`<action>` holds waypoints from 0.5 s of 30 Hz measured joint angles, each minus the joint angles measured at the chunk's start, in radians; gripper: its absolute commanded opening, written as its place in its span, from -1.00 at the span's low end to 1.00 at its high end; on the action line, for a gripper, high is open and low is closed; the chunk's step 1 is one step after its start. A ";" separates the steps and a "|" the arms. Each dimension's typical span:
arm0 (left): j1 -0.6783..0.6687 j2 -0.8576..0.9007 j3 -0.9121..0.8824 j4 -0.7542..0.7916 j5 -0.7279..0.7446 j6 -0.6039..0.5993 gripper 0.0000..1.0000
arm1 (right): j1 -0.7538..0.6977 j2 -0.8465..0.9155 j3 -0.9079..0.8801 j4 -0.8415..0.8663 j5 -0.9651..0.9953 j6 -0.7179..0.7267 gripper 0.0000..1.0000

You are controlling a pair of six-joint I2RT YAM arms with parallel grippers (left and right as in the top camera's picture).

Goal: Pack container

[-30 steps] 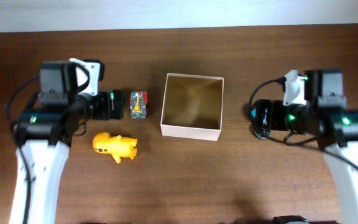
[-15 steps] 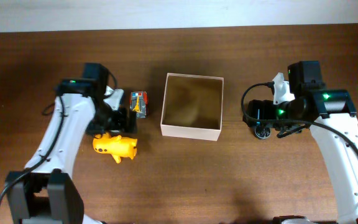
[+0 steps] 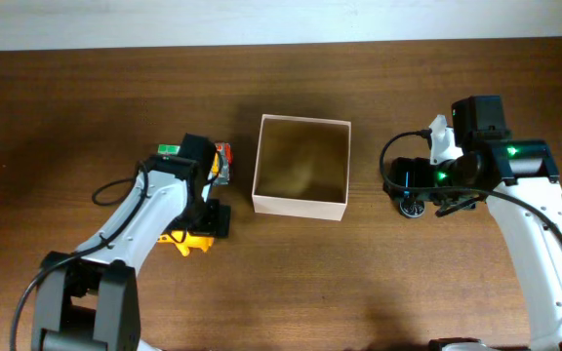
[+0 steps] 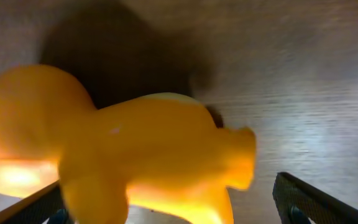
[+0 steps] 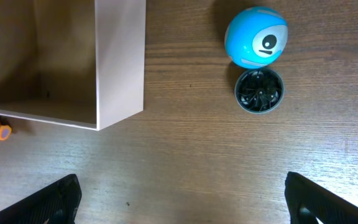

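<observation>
Overhead, the bench [image 3: 86,97] carries the container [image 3: 299,206] at mid-width, nearer the far edge, open and apparently empty. I judge this the first pick. The left gripper [image 3: 206,218] hangs low over the yellow toy [image 4: 148,149], toward the left edge, fingers spread either side. Next it needs to close, lift and clear the container's wall. Open wood runs along the front edge. The right gripper [image 5: 185,200], also spread, hovers near the ball [image 5: 256,36].

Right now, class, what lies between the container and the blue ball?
Only bare table separates the container and blue ball, shown in the right wrist view.
</observation>
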State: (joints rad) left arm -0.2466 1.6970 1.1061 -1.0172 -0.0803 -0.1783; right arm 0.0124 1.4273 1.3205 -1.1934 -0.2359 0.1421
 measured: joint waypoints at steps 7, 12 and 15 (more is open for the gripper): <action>0.000 -0.034 0.018 -0.004 0.050 -0.003 0.99 | 0.000 0.000 0.000 0.000 0.003 0.000 0.97; 0.002 -0.164 0.079 0.004 0.065 -0.003 0.99 | 0.000 0.000 0.000 0.000 0.003 0.000 0.97; 0.010 -0.229 0.097 0.041 0.020 -0.002 0.99 | 0.000 0.000 0.000 0.000 0.003 0.000 0.97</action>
State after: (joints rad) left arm -0.2371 1.4685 1.2030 -0.9764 -0.0601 -0.1806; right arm 0.0124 1.4273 1.3205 -1.1934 -0.2325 0.1421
